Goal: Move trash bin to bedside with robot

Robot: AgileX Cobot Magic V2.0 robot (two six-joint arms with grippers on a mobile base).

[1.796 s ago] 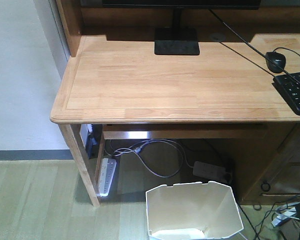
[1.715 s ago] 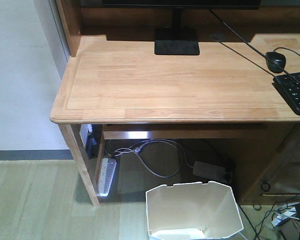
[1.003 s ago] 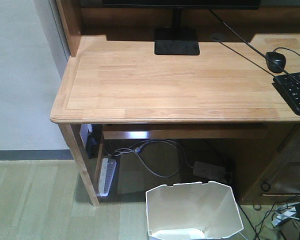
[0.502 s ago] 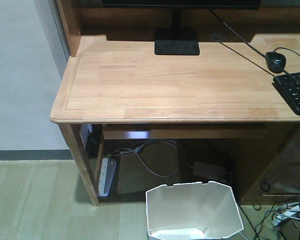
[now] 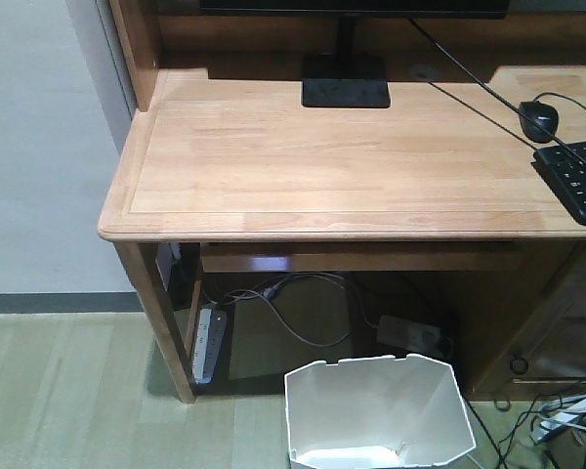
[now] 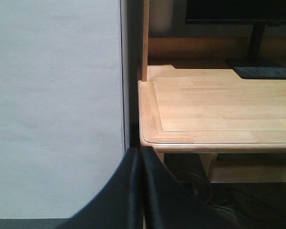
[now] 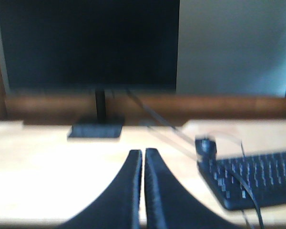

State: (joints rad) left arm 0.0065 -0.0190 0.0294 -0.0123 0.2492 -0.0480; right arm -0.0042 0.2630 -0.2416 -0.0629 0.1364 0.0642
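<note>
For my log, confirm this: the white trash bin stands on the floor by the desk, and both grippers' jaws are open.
The jaws are shut, not open: the wrist views show the left gripper and the right gripper with jaws pressed together. The trash bin does stand on the floor by the desk.

Noted bottom centre, left wrist view: left gripper [image 6: 141, 151], two smooth matte black fingers, broad below, curving to narrow tips. Noted likewise, right gripper [image 7: 143, 152]: same black, same taper, slightly blurred.
</note>
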